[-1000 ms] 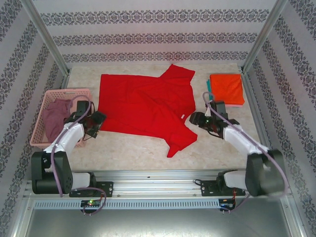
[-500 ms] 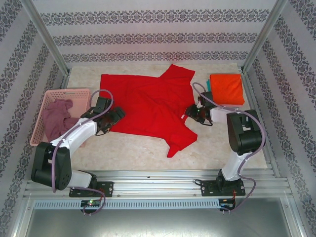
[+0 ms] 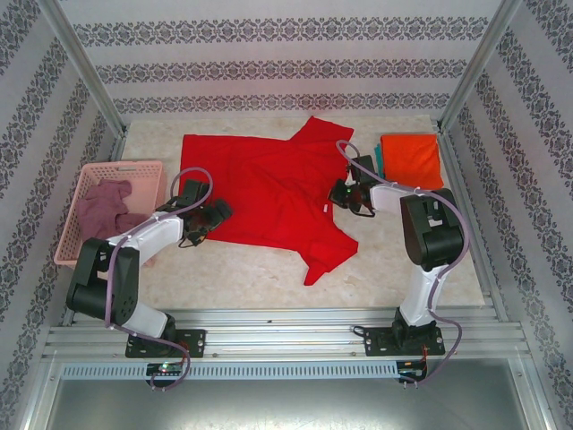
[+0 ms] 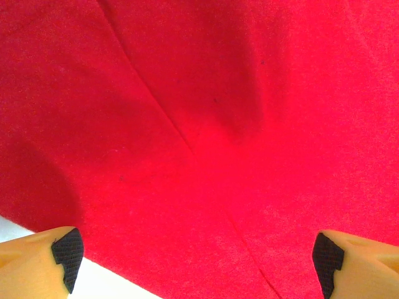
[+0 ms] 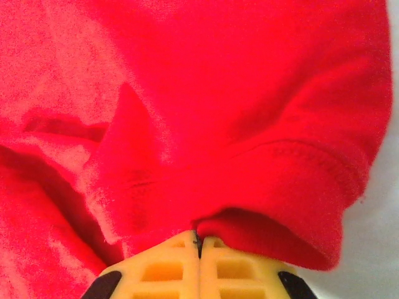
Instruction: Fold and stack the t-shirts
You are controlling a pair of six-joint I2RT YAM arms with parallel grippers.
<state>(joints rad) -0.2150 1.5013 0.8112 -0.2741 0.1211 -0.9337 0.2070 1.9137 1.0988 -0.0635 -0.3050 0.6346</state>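
A bright red t-shirt (image 3: 269, 193) lies spread flat in the middle of the table. My left gripper (image 3: 215, 215) hovers open over its near-left hem; in the left wrist view the gripper (image 4: 197, 261) has red cloth (image 4: 206, 124) between its wide-apart fingertips (image 4: 67, 255). My right gripper (image 3: 341, 193) is at the shirt's right edge, and in the right wrist view this gripper (image 5: 199, 240) is shut on a bunched fold of the red hem (image 5: 280, 187). An orange t-shirt (image 3: 412, 161) lies folded at the right, with a teal t-shirt's edge (image 3: 379, 159) showing under it. A mauve t-shirt (image 3: 100, 213) sits crumpled in the basket.
A pink lattice basket (image 3: 81, 175) stands at the table's left edge. Metal frame posts rise at the back corners. Bare tabletop (image 3: 242, 269) lies between the red shirt and the arm bases.
The left gripper moved right from beside the basket onto the red shirt's hem and opened wider. The right gripper moved down to the shirt's right edge and closed on the cloth.
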